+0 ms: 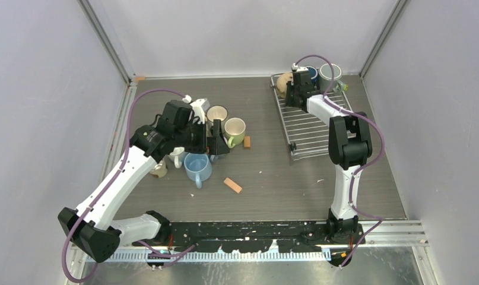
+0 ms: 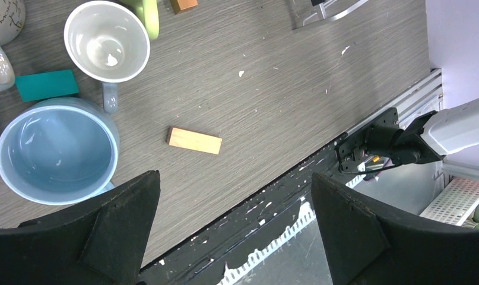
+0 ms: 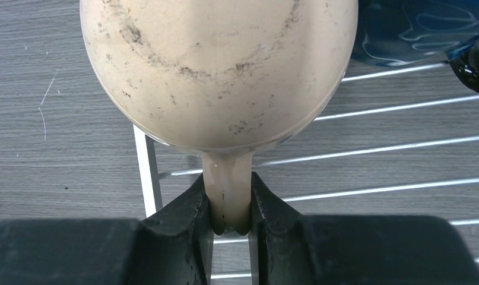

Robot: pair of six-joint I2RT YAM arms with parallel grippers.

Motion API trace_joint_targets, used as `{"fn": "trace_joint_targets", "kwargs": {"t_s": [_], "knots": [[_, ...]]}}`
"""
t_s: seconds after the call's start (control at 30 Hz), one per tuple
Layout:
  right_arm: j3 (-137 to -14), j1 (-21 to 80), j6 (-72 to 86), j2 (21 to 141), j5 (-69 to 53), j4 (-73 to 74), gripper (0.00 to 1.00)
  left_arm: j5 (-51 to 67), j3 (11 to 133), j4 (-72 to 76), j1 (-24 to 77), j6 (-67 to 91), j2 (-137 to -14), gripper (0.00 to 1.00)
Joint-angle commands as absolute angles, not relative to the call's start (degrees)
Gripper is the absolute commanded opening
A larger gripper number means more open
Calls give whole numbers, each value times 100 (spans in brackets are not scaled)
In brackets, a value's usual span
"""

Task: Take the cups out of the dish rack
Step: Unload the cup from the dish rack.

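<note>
Silver wire forms the dish rack (image 1: 313, 127), which lies on the far right part of the table (image 1: 284, 184). Three cups crowd its far end: a tan cup (image 3: 219, 71) at the far left corner, a navy cup (image 1: 311, 73) to its right, and a grey-green cup (image 1: 330, 73) at the far right corner. The near part of the rack shows only wires.

The right pincer (image 3: 230, 193) is closed narrow on the tan cup's handle, with one black finger (image 3: 189, 219) pressed against each side of it. The cup's round, dark-flecked body reaches past the rack's left rim over the table. The navy cup lies just beside it on the right.

The left pincer (image 2: 235, 184) hangs over the left half of the table, spread wide with nothing in its gap. Below it, cups stand in a close group well apart from the rack. A light blue cup (image 2: 56, 151) is at the near side, a white cup (image 2: 106, 41) is just beside it, and a lime green cup (image 1: 235, 129) is on the right side of the group. More pale cups sit partly hidden under the left arm.

A teal block (image 2: 47, 85) lies just beside the light blue cup's rim. A wood-coloured block (image 2: 194, 141) lies alone on the table to the right of that cup.
</note>
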State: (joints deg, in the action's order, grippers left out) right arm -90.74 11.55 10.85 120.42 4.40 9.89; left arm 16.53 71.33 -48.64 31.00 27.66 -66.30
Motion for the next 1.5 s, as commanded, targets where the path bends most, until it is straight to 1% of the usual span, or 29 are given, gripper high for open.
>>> {"fn": "trace_joint_targets", "kwargs": {"t_s": [0.0,0.37,0.7,1.03,1.23,1.37,1.47], "knots": [[-8997,1206,1118,11379,793,846,1,1583,7120,-4562,3102,2881,-6497,100],[-9313,1343,1090,10999,862,1194,1,1214,7085,-4428,3100,3105,-6372,100],[-9228,1395,1394,10319,1054,1531,1,1100,7244,-4076,3040,3377,-6412,100],[-9150,1659,1901,9460,1011,2227,1,1518,7353,-3542,2824,3888,-6494,100],[-8877,2004,2361,8798,585,2525,1,2045,7282,-3012,2441,4376,-6590,100],[-8591,2288,2630,8346,215,2514,1,2437,7058,-2289,2216,4893,-6693,100],[-8382,2438,2896,8082,-329,2385,1,2665,6942,-1682,2134,5301,-6829,100]]}}
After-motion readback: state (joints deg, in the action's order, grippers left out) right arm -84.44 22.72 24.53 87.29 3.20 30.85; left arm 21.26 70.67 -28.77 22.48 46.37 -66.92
